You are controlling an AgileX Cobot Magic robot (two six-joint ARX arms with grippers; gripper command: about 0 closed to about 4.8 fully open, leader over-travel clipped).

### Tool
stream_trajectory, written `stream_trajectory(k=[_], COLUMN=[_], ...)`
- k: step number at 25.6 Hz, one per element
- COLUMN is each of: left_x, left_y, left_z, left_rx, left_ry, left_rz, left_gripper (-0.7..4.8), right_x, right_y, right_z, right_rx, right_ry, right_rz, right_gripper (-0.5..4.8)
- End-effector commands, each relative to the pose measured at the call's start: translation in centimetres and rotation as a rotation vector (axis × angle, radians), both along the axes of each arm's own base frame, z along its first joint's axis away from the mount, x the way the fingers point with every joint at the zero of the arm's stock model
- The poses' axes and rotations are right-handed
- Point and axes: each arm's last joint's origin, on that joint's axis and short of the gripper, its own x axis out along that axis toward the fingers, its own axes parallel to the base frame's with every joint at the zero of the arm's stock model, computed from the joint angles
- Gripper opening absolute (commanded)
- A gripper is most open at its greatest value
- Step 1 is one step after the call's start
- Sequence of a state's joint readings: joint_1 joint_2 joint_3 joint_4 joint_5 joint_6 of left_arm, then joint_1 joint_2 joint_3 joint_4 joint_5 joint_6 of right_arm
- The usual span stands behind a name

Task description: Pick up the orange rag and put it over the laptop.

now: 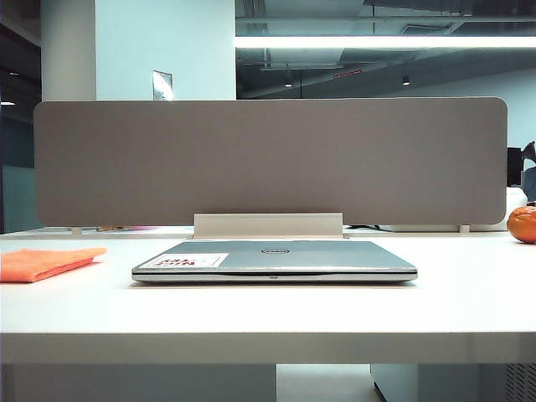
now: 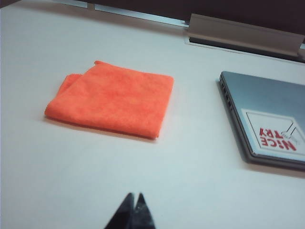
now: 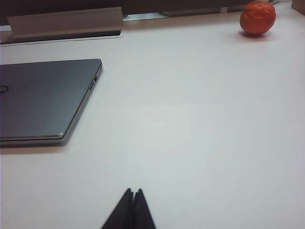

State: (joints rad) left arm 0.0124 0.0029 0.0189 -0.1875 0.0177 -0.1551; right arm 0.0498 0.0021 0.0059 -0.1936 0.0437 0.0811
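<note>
The orange rag (image 1: 46,262) (image 2: 112,98) lies folded flat on the white table, left of the laptop. The silver laptop (image 1: 275,260) (image 2: 267,119) (image 3: 43,100) is closed in the middle of the table, with a white sticker with red print on its lid. My left gripper (image 2: 134,194) is shut and empty, hanging above bare table well short of the rag. My right gripper (image 3: 133,190) is shut and empty too, over bare table beside the laptop's other end. Neither arm shows in the exterior view.
A round orange fruit-like ball (image 1: 523,224) (image 3: 258,17) sits at the table's far right. A grey divider panel (image 1: 268,159) on a pale bracket (image 1: 268,224) stands behind the laptop. The table's front edge (image 1: 268,335) runs across the exterior view.
</note>
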Motion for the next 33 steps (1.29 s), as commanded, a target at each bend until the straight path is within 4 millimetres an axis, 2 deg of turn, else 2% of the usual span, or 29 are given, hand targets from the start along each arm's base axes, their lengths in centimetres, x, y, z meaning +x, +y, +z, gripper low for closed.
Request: stream_trajectory(k=[1, 7, 13, 19, 28, 33], left_x=[-0.1, -0.2, -0.2, -0.2, -0.3, -0.7], left_y=[0.0, 0.0, 0.0, 0.0, 0.0, -0.1], left_z=[0.8, 1.0, 0.7, 0.7, 0.8, 2.0], left_rx=[-0.014, -0.014, -0.014, -0.015, -0.063, -0.145], left_ry=[-0.023, -0.025, 0.007, 0.008, 0.007, 0.016], left_rz=[0.003, 0.003, 0.002, 0.001, 0.008, 0.002], left_gripper=[-0.06, -0.06, -0.06, -0.06, -0.06, -0.06], right_x=[0.0, 0.0, -0.2, -0.4, -0.4, -0.4], right_y=[0.1, 0.5, 1.2, 1.6, 1.7, 1.7], right_z=[-0.1, 0.1, 0.5, 1.0, 1.0, 1.0], right_rx=[0.005, 0.048, 0.252, 0.285, 0.287, 0.288], right_ry=[-0.008, -0.022, -0.017, -0.038, -0.035, -0.034], right_rz=[0.039, 0.175, 0.405, 0.569, 0.587, 0.587], right_gripper=[-0.05, -0.05, -0.05, -0.05, -0.05, -0.05])
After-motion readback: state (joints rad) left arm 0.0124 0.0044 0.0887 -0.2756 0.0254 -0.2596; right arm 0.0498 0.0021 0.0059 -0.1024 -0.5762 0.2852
